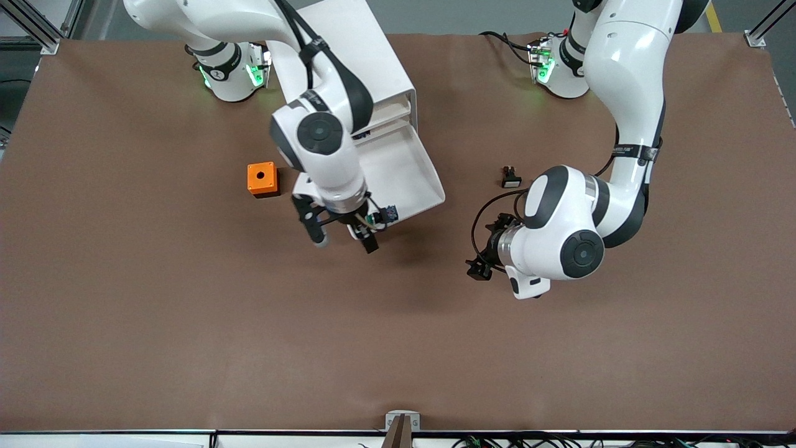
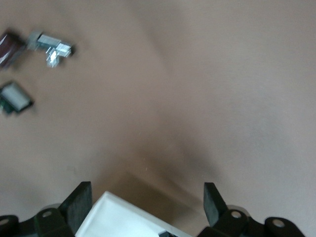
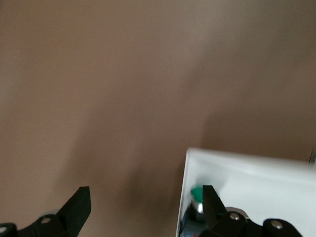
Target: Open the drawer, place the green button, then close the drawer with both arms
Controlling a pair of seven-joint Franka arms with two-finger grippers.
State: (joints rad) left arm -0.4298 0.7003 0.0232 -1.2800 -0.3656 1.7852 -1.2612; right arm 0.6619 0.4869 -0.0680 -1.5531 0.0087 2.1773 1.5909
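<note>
White plastic, shallow and tray-like, the drawer (image 1: 404,171) stands pulled out of its cabinet (image 1: 354,56). The button (image 3: 197,196), green-capped, lies inside at its front corner. Right gripper (image 1: 344,236) hovers over that front edge, fingers spread, empty. Left gripper (image 1: 482,261) waits over the bench (image 1: 186,323), fingers apart.

Right gripper (image 1: 344,233) hanging open over pulled-out drawer's (image 1: 410,180) front lip, crowding it at 7 o'clock. Orange cube (image 1: 262,179) sitting near drawer at 9 o'clock, white-capped button (image 1: 510,178) at 3 o'clock.
</note>
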